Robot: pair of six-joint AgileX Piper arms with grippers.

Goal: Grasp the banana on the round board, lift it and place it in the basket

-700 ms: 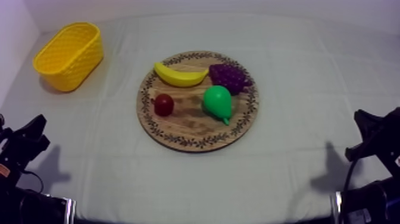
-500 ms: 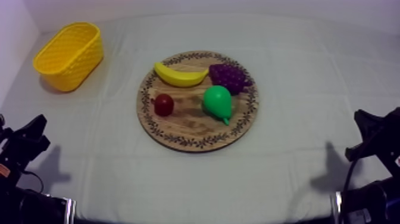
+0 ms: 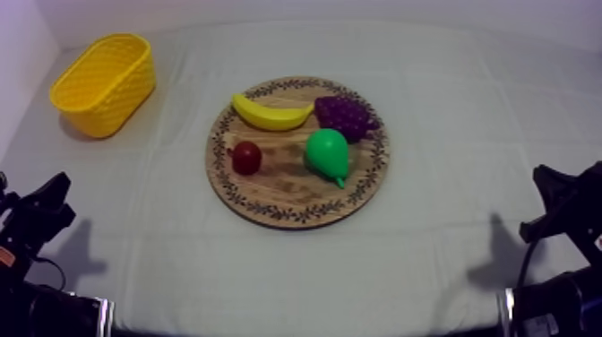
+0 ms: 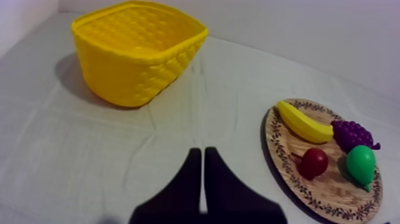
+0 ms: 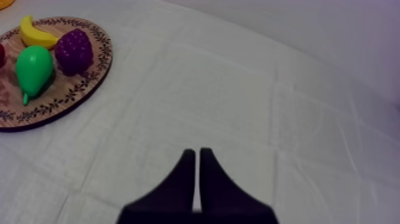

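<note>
Banana (image 3: 271,114) lies on board (image 3: 278,193), long axis toward grapes (image 3: 345,116).

Lighting even and soft, from above; the cloth (image 3: 448,134) reads pale grey-white, with a faint violet cast toward the far wall (image 3: 313,9). Soft-edged shadows lie beside the yellow basket (image 3: 103,81), left of the pear (image 3: 327,152) on the wooden board (image 3: 287,211), and on the cloth inboard of the left arm (image 3: 36,220) and the right arm (image 3: 564,202).
</note>
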